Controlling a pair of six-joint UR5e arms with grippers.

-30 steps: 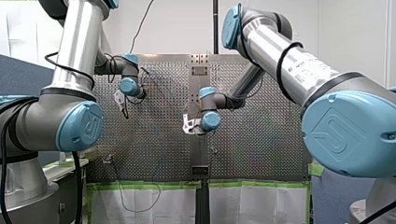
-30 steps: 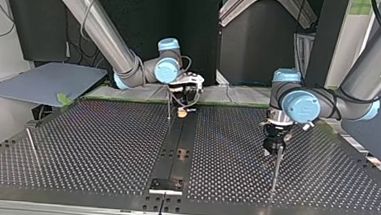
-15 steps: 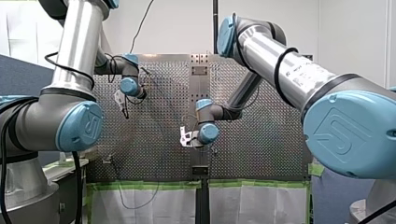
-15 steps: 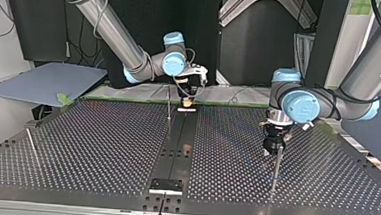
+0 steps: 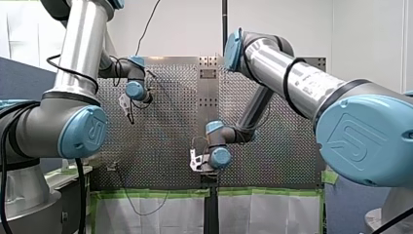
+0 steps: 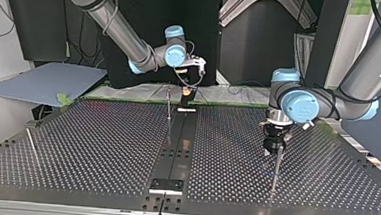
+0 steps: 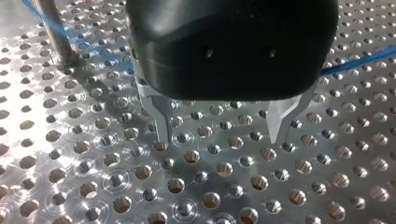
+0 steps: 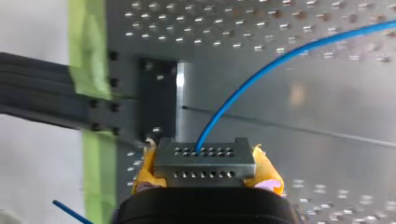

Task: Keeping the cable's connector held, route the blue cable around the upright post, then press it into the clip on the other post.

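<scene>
Sitting between right gripper's (image 8: 205, 169) pads (image 8: 268, 171) is the connector (image 8: 204, 161).

Polished silver tubes form my left arm (image 5: 80, 46) and my right arm (image 5: 292, 80), with grey joints (image 5: 29, 129), round light-blue caps (image 5: 363, 139) bearing an embossed emblem, and thin black cables (image 5: 290, 68) looped around them. A rounded black housing with two pale metal fingers (image 7: 161, 119) makes up my left gripper (image 7: 218, 137); my right gripper (image 8: 205, 161) is black with yellow pads (image 8: 267, 170).

Post (image 7: 53, 32) beside my left hand (image 7: 219, 137) — connector (image 8: 204, 161) in my right hand (image 8: 205, 173).
</scene>
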